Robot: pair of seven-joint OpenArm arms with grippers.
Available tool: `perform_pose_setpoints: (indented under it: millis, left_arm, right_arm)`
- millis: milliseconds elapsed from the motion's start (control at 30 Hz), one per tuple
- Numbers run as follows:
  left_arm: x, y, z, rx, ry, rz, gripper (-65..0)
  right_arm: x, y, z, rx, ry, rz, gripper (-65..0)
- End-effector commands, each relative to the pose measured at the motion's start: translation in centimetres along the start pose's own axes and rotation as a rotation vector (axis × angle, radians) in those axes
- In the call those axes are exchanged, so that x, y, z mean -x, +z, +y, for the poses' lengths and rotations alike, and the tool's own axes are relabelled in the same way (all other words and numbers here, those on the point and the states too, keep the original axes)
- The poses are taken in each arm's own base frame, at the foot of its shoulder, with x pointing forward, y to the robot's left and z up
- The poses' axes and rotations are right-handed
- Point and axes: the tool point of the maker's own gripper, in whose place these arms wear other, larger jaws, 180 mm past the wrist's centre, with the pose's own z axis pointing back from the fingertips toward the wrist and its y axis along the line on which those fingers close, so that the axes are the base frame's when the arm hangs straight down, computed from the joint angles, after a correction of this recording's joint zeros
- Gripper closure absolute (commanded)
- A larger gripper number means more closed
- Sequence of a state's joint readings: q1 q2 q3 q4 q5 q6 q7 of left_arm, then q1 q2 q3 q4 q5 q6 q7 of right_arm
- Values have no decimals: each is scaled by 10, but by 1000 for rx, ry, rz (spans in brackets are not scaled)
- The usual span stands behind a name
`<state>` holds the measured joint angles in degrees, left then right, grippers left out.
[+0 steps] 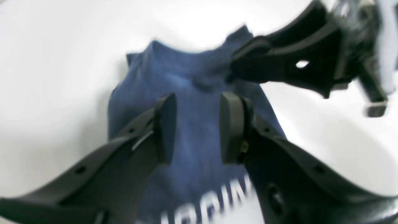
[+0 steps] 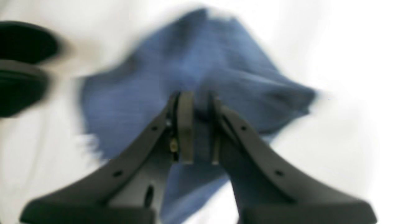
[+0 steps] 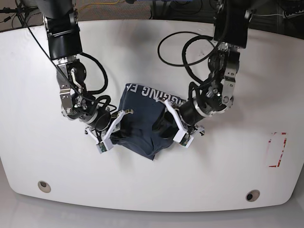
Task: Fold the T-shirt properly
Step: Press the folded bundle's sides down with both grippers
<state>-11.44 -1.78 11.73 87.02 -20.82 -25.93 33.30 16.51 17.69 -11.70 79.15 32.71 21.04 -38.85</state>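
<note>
White tabletop [image 3: 152, 190] fills the base view, cables trailing off its far edge. T-shirt [image 3: 145, 114] sits mid-table, bunched into a dark navy wad between the two arms, white lettering strip along its far edge; not flat, folds overlap near its near tip.

Step in hand, my read: a fold is mid-way, both grippers empty above the cloth. To do it well: keep both arms clear of the cloth so they don't drag a layer, then smooth before the next fold. Risk: cloth snagging on a pad and pulling the wad apart.

Right gripper [image 2: 199, 130], at the shirt's left side in base view: jaws narrow, nothing held, the blue cloth lying below the pads.

Left gripper [image 1: 197, 127], at the shirt's right side: jaws partly apart, clear gap between pads, cloth visible through it, nothing held.
</note>
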Motion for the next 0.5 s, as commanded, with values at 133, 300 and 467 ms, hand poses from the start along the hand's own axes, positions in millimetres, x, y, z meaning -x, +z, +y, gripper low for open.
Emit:
perform_pose_setpoints:
  millis: [133, 300, 467]
  left_arm:
    - [2, -49, 23, -28, 66, 15, -218]
    - [16, -65, 39, -49, 109, 11, -218]
    - [30, -74, 51, -63, 159, 26, -218]
  right_arm:
    - [-15, -12, -29, 0, 13, -67, -73]
    - [1, -19, -44, 17, -27, -72, -73]
    - [10, -25, -51, 46, 37, -47, -73]
